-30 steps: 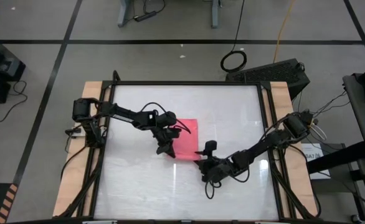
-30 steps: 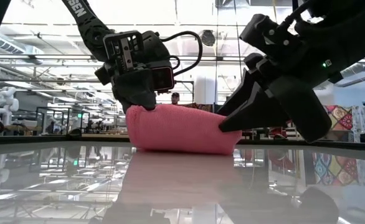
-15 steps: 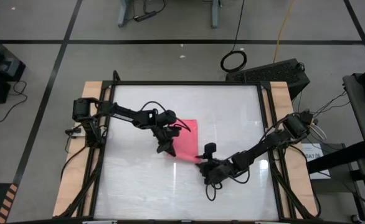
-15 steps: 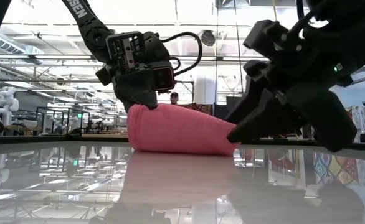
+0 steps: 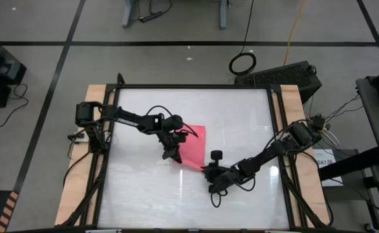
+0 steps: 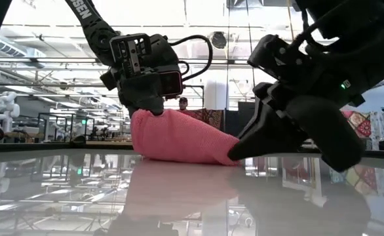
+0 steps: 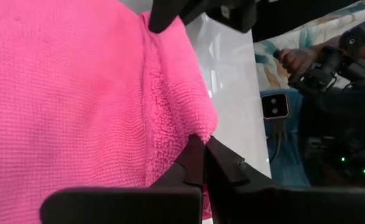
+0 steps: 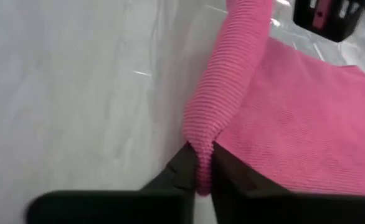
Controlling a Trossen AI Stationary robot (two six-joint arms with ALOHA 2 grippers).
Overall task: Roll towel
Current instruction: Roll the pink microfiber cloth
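Towel: I see the pink towel (image 5: 191,147) just left of centre in the high view, on the white table (image 5: 241,116), its near edge lifted into a low roll.
Left gripper: my left gripper (image 5: 171,155) sits at the towel's left end; in the left wrist view its fingers are pinched together on a fold of the edge.
Right gripper: my right gripper (image 5: 205,171) is at the towel's lower right corner; the right wrist view shows its fingers (image 8: 185,163) clamped on the rolled edge.
Just changed: in the low view the right gripper (image 6: 234,155) has dropped and slid left since half a second ago, so the towel's (image 6: 179,136) right end now tapers low to the table while the left end stays humped.
Versus a second ago: in the high view the visible pink patch is narrower and more slanted; the right gripper has shifted slightly down in the frame, and the left gripper (image 6: 143,105) has barely moved.
Meaning: I judge the first turn is under way but uneven, the right end trailing.
Next: I'd bring both ends forward together, keeping both pinches.
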